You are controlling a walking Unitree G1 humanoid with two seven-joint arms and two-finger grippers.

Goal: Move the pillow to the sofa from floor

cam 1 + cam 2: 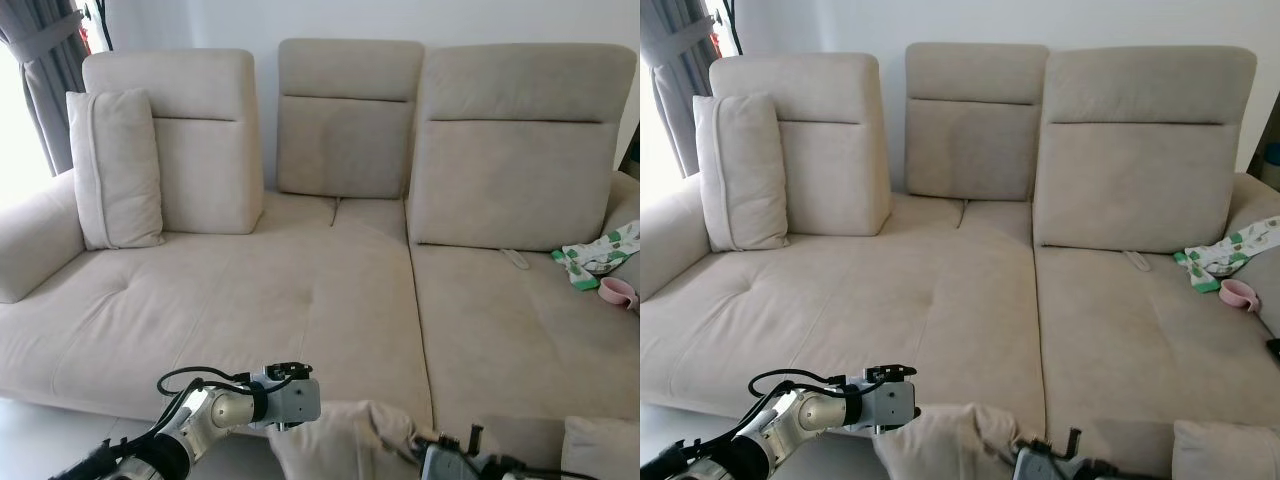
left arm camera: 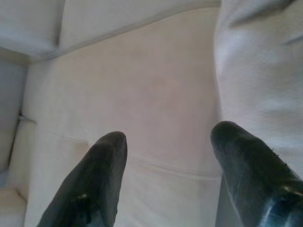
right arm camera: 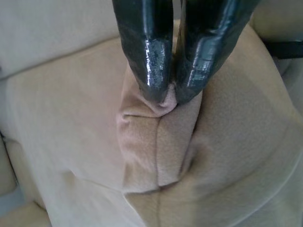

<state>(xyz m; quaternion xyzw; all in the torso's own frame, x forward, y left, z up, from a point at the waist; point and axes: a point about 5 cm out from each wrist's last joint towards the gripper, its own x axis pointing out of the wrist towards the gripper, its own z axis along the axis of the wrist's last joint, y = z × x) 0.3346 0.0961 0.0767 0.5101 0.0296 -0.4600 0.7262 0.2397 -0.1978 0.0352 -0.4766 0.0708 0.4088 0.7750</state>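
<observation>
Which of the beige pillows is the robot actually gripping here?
The pillow at the sofa's front edge, pinched by the right gripper. The other pillow stands untouched against the sofa's left backrest.

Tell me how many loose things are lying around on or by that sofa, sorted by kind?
Beige pillows: 3, one standing at the left armrest, one pinched by the right gripper at the sofa's front edge, one at the lower right corner.
Green-and-white cloth: 1
Pink cup: 1
Total: 5

pillow (image 1: 335,440): lower part cut by frame edge, below the sofa (image 1: 300,310) | my right gripper (image 3: 170,92): fingertips buried in its fold
</observation>
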